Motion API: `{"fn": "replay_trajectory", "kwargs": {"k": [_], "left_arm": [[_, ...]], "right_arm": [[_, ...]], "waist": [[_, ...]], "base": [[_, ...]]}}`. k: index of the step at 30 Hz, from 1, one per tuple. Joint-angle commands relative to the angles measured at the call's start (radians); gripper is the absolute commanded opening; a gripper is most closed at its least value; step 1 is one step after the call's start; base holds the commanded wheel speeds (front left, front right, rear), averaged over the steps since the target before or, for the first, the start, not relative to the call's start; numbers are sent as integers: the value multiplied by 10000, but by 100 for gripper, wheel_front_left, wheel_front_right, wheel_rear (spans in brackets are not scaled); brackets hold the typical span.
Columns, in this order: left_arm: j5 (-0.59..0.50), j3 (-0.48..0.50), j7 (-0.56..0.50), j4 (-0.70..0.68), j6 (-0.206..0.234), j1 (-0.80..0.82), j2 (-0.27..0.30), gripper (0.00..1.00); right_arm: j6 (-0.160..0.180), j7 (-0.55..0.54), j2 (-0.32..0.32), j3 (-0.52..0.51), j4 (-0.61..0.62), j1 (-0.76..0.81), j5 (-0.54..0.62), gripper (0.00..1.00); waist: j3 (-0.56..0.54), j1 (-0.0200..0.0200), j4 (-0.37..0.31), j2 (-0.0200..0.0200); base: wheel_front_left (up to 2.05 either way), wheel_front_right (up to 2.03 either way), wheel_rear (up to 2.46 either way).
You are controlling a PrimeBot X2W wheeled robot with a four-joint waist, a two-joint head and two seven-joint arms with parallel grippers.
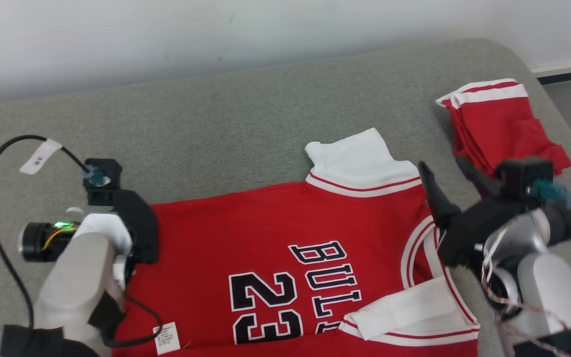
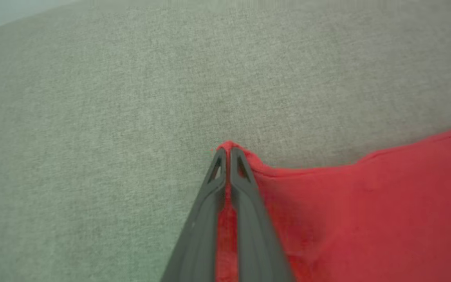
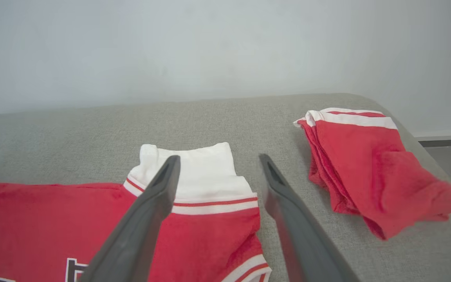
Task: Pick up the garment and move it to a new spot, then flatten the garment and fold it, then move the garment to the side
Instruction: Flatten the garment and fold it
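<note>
The red jersey (image 1: pixel 226 223) lies flat on the grey cushion (image 1: pixel 216 124), its hem corner pinched tight by the left gripper (image 2: pixel 227 150), likely for folding, while the right gripper (image 3: pixel 219 157) moves spread wide near its white sleeve (image 1: pixel 360 158).

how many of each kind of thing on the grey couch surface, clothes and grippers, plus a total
red jersey, spread flat: 1
folded red garment, apart at the jersey's right: 1
grippers: 2, the left gripper shut on the jersey's edge, the right gripper open
total: 4, all on or over the grey surface
</note>
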State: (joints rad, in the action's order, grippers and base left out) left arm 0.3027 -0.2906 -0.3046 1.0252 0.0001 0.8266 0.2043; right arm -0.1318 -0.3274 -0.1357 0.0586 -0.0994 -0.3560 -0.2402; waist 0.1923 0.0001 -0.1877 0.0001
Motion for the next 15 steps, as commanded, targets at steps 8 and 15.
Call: {"fn": "replay_trajectory", "kwargs": {"k": [8, 15], "left_arm": [[7, -248, 1370, -770, 318, 150, -942, 0], [142, -470, 1583, -836, 571, 294, -1327, 0]], "right_arm": [[24, -1668, -934, 45, -2444, -2696, -26, 100], [24, -2314, -1456, -120, -4714, -4434, 569, 100]], "waist": [[688, -1, 1265, -1], [1305, -1, 2083, -1]], "base": [[0, 0, 0], [0, 0, 0]]}}
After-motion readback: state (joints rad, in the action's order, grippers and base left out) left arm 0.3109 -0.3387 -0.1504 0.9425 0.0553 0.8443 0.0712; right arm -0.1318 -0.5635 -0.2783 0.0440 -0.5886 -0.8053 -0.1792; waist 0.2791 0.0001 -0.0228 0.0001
